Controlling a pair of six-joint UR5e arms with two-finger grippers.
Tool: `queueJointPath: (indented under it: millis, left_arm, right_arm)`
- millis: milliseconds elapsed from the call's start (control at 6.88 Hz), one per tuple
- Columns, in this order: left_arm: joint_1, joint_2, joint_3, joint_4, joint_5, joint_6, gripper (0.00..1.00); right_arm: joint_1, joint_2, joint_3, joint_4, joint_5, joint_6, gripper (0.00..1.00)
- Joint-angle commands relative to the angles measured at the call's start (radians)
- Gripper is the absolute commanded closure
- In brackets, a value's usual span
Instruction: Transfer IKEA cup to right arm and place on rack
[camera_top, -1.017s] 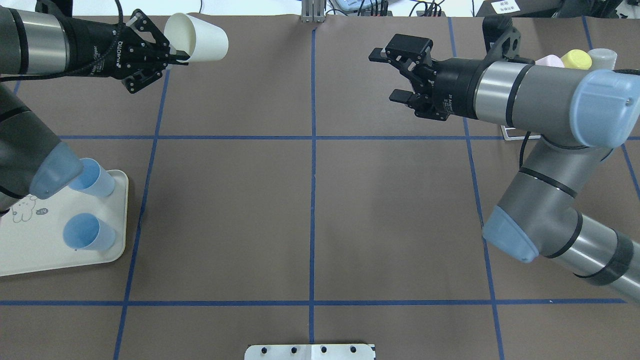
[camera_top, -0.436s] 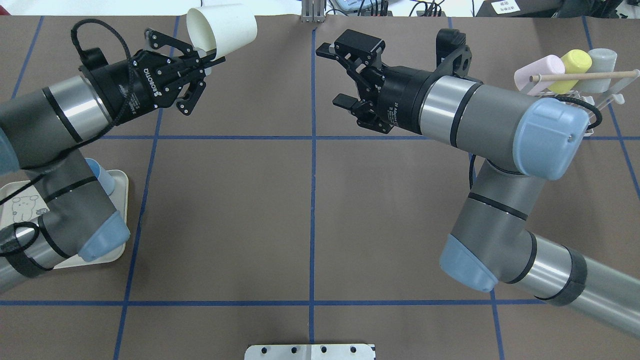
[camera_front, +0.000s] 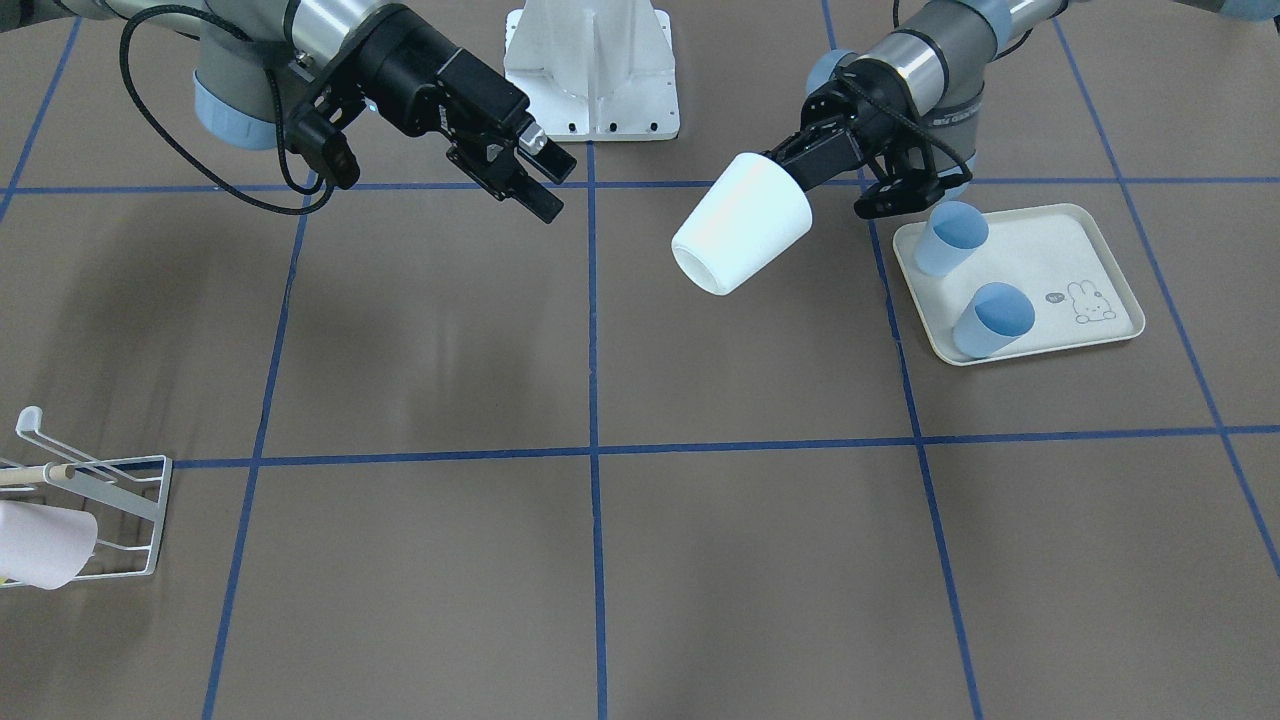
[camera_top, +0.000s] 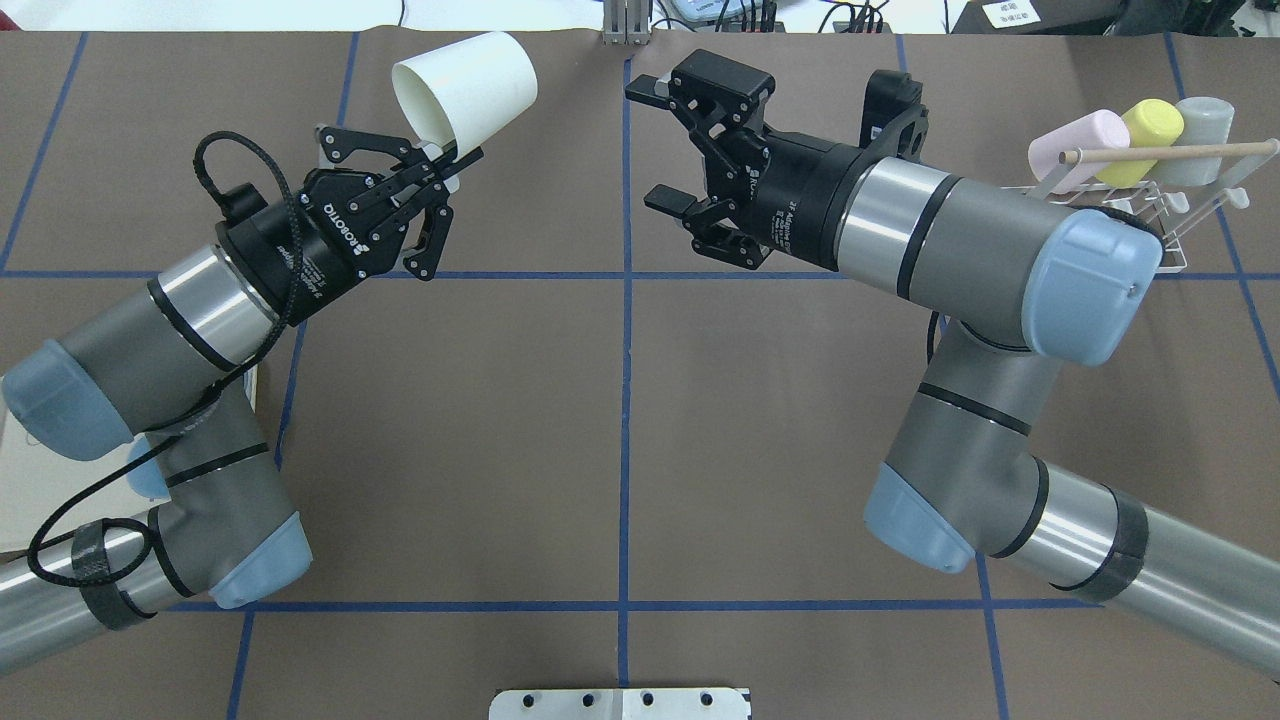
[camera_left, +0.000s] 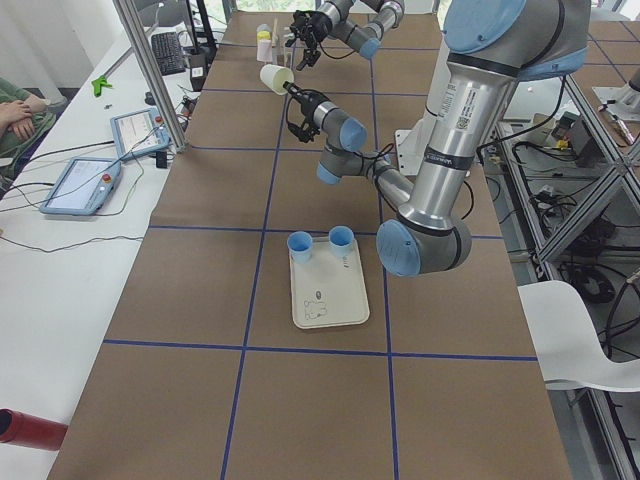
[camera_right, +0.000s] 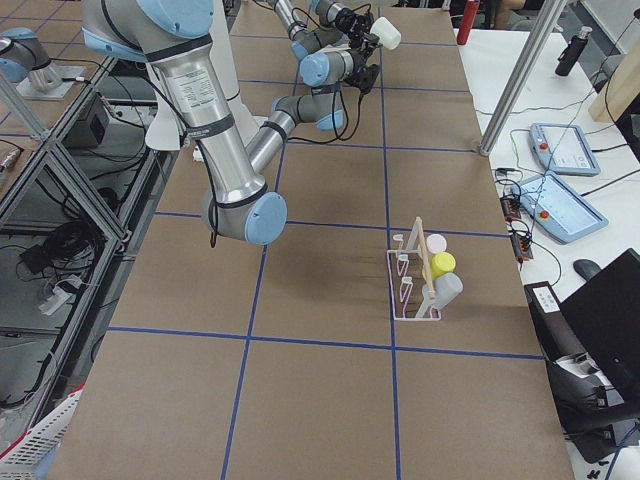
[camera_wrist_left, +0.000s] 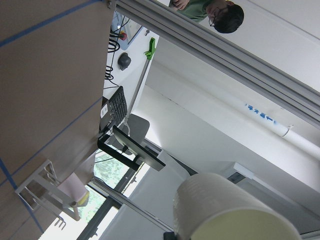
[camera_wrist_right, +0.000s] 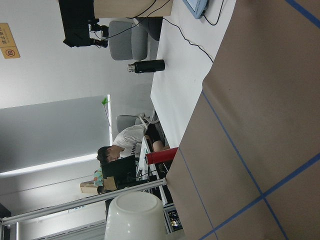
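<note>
Above the far middle of the table, your left gripper (camera_top: 455, 165) held the white cup (camera_top: 465, 85) in the air. Its jaws were clenched on the rim, and the cup lay tilted, with its closed end pointing away from the gripper. From the front view you could see the cup hanging clear of the brown table cover, touching nothing else.

Across the centre line, the right gripper (camera_top: 652, 146) faced the cup with its jaws spread wide and nothing between them. It was near the cup but apart from it. Behind it the right arm (camera_top: 990, 240) was bent at the elbow.

At the far right corner stood the rack (camera_right: 405, 285), well apart from both grippers. It carried a pink cup (camera_top: 1068, 140), a yellow cup (camera_top: 1150, 122) and a grey cup (camera_top: 1205, 118), side by side under the wooden dowel (camera_top: 1170, 152).

On the left side lay the tray (camera_front: 1040, 250) with two blue cups (camera_front: 950, 238) standing on it.
</note>
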Motion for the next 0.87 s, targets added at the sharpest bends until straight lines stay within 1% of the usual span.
queueJointPath:
  millis: [0, 291, 726]
  left_arm:
    - [0.043, -0.032, 0.003, -0.001, 0.017, 0.015, 1.00]
    - [0.091, -0.055, 0.021, 0.007, 0.018, 0.101, 1.00]
    - [0.098, -0.070, 0.049, 0.008, 0.018, 0.102, 1.00]
  right_arm:
    - [-0.002, 0.001, -0.015, 0.014, 0.001, 0.003, 0.00]
    - [-0.003, 0.009, -0.028, 0.016, 0.001, 0.002, 0.00]
    - [-0.005, 0.011, -0.038, 0.016, 0.001, 0.002, 0.00]
